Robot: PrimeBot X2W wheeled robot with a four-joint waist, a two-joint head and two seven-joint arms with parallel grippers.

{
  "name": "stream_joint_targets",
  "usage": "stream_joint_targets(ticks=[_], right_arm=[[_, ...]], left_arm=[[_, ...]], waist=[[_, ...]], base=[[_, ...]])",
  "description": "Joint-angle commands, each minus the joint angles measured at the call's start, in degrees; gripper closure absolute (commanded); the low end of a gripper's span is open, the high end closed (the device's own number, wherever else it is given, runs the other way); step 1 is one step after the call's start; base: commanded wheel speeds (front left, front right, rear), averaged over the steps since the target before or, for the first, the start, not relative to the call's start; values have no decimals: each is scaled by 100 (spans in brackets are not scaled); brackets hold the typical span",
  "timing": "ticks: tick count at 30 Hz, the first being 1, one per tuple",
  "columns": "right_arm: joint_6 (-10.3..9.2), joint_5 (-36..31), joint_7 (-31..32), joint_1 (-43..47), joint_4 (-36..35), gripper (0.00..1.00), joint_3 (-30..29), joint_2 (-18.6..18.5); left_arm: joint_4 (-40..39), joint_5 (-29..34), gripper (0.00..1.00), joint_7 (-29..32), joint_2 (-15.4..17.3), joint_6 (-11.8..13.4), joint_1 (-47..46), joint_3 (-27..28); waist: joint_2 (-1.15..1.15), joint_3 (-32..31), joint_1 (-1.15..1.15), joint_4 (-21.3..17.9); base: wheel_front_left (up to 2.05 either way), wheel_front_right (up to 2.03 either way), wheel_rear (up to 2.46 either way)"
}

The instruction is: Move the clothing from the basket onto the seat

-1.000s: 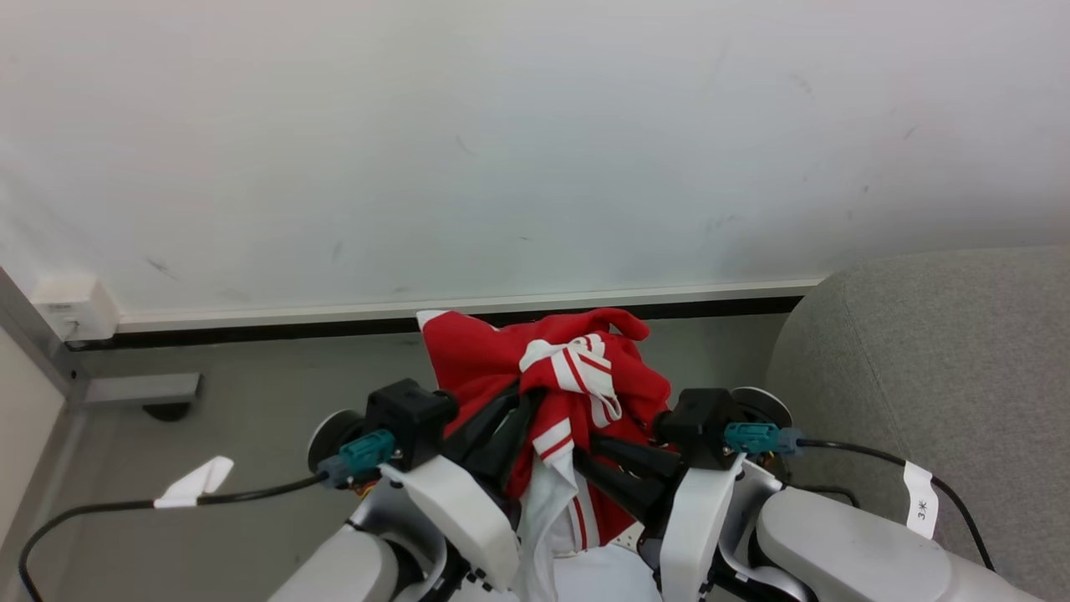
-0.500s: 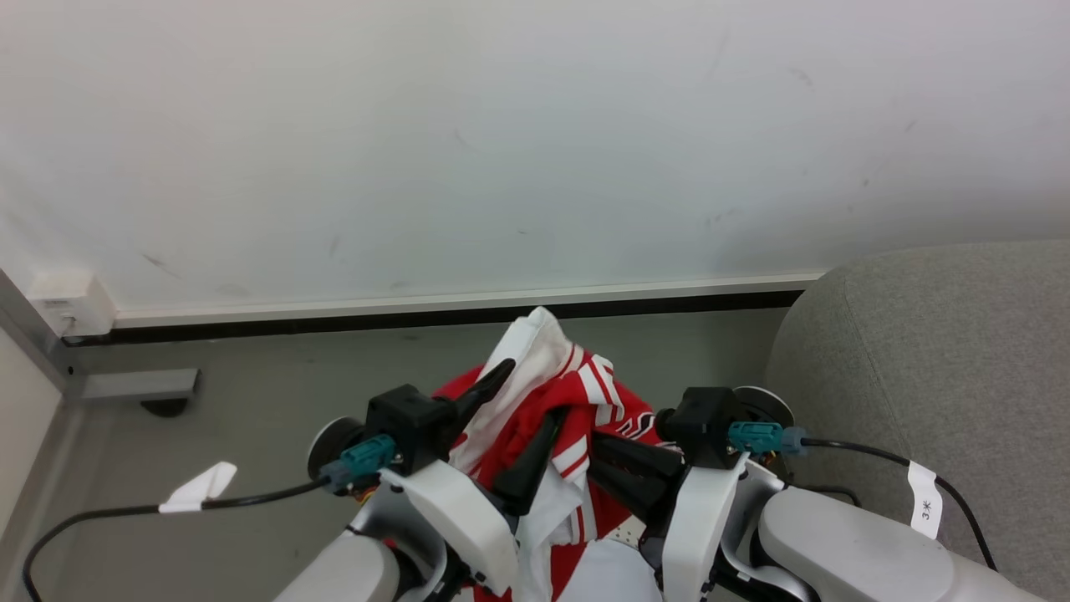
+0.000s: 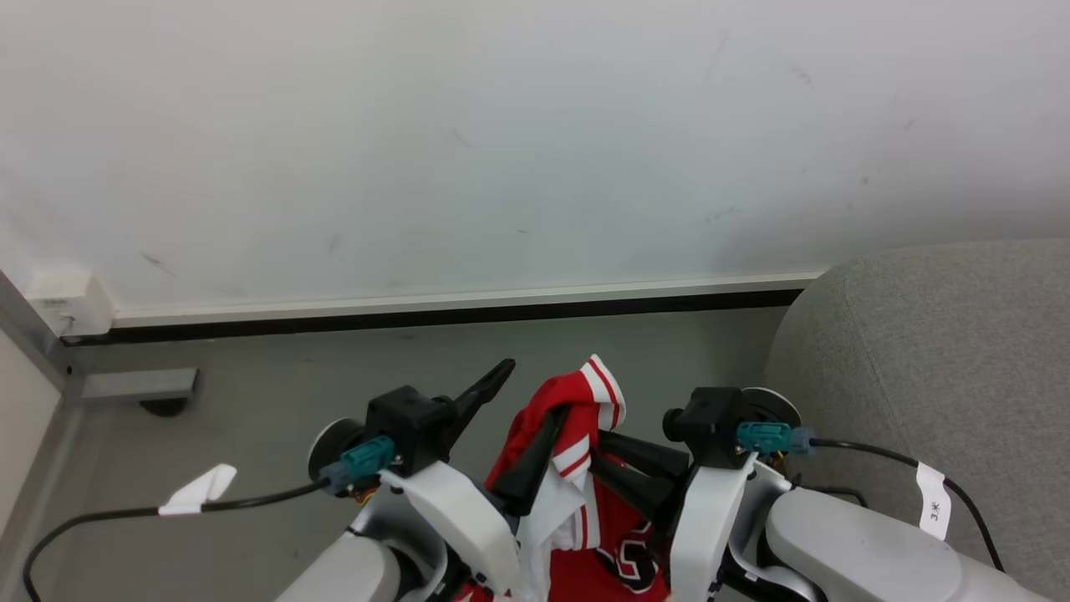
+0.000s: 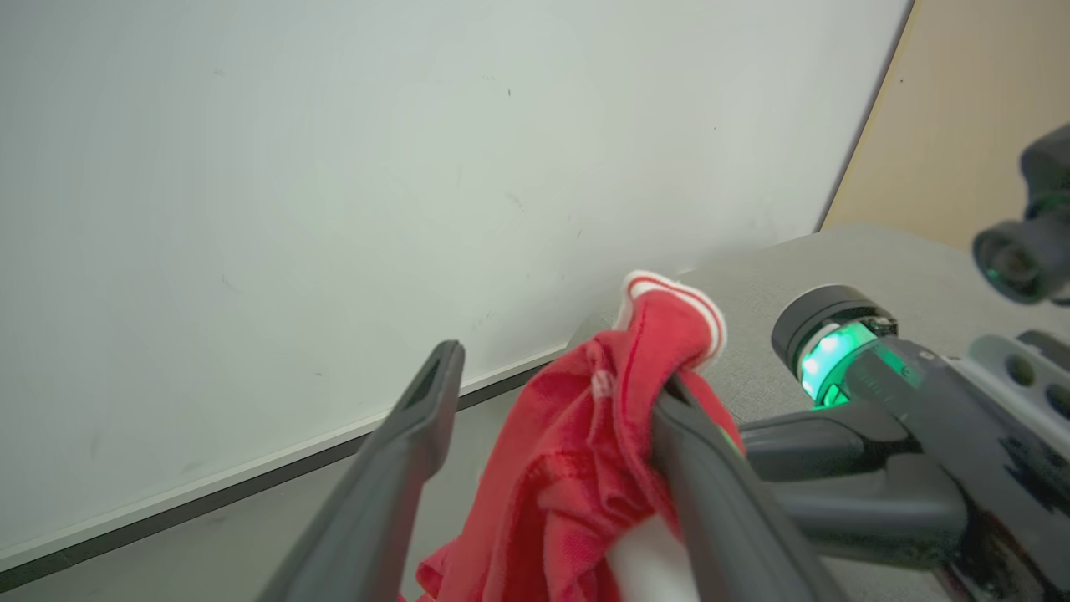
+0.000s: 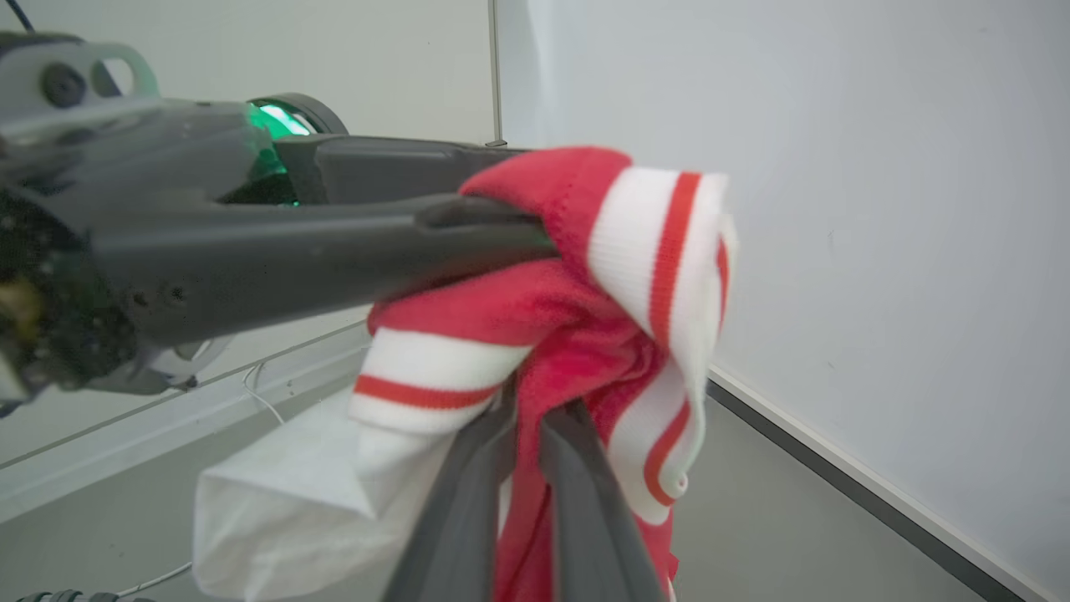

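1. since a second ago my left tool has sprung apart and the red clothing has slumped lower.
2. my right tool is clamped on the clothing, midair beside the sofa.
3. a fold drapes over one left finger.

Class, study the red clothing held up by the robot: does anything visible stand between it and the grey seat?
No loose object does. The clothing, pinched by the right gripper, hangs clear of the seat on the robot's right. One possible snag: it drapes over a finger of the open left gripper.
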Motion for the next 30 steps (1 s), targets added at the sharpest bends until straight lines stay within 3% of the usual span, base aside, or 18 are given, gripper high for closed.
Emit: stream_joint_targets(ticks=[1,30], right_arm=[[-12,76,-65,35,-7,100,-22,-76],[-12,307,-419,-13,191,100,-21,-545]], left_arm=[[4,-41,0,-36,42,25,70,11],[-291,-134,0,-59,213,184,327,-16]], waist=[[0,-7,0,2],[0,-128,0,2]], base=[[0,0,0],[0,0,0]])
